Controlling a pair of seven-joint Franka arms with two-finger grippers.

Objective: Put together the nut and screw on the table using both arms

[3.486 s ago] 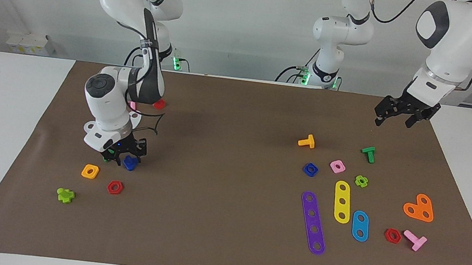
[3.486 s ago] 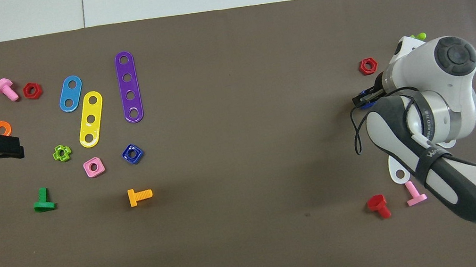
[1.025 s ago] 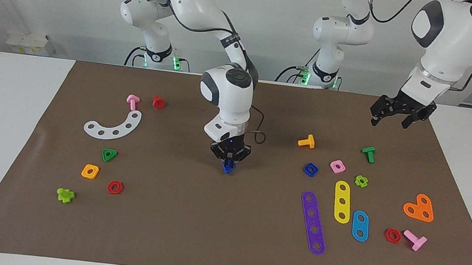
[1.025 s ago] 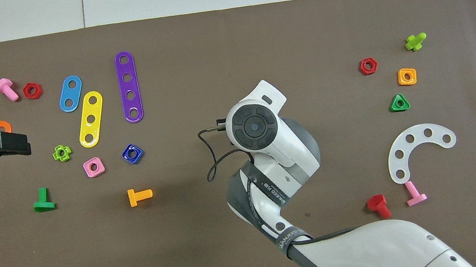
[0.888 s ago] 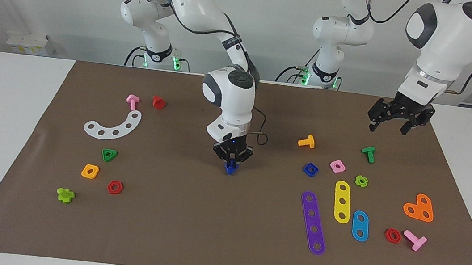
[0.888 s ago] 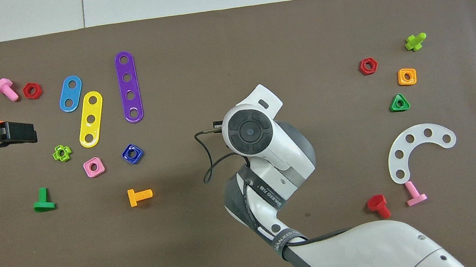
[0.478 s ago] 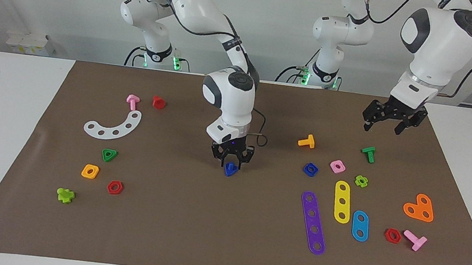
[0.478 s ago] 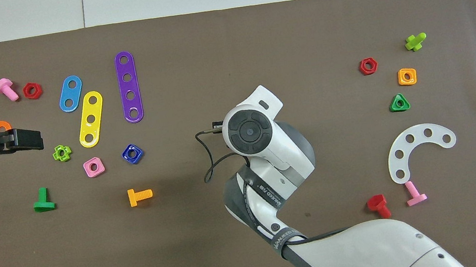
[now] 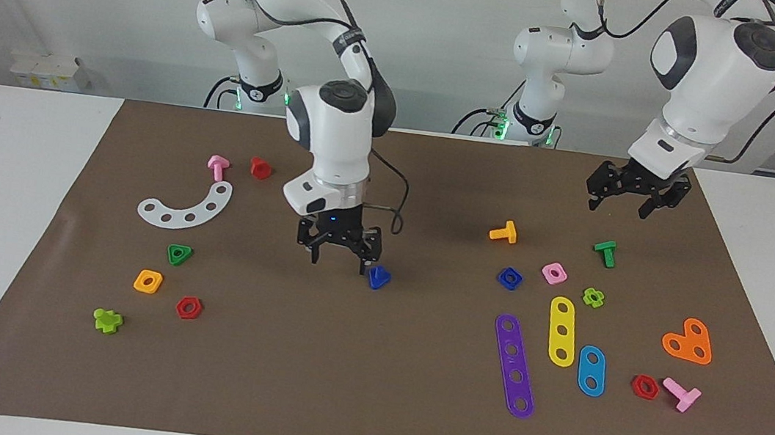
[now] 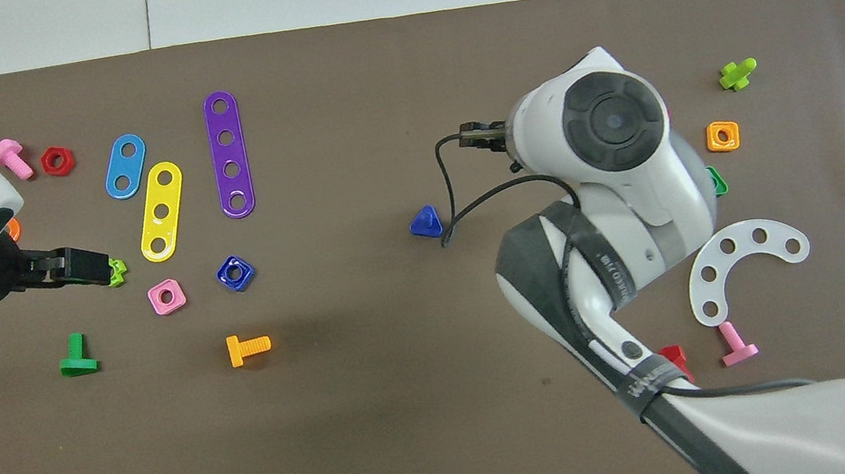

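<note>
The dark-blue screw (image 9: 377,276) lies on the brown mat (image 9: 366,392) of the table near its middle, free of any gripper; it also shows in the overhead view (image 10: 426,222). My right gripper (image 9: 338,262) is open and empty, well above the mat beside the screw, toward the right arm's end. The dark-blue nut (image 9: 510,278) lies on the mat toward the left arm's end, also seen from overhead (image 10: 235,273). My left gripper (image 9: 618,201) is open and empty, up in the air over the light-green cross nut (image 9: 593,297).
Around the blue nut lie a pink square nut (image 9: 554,273), an orange screw (image 9: 504,232), a green screw (image 9: 605,252) and purple (image 9: 514,366), yellow and blue strips. A white curved strip (image 9: 185,207), a green triangular nut (image 9: 179,254) and other small parts lie at the right arm's end.
My right gripper carried the screw to the middle of the mat, set it down, opened and drew away toward its own end. My left gripper moved toward the mat's middle.
</note>
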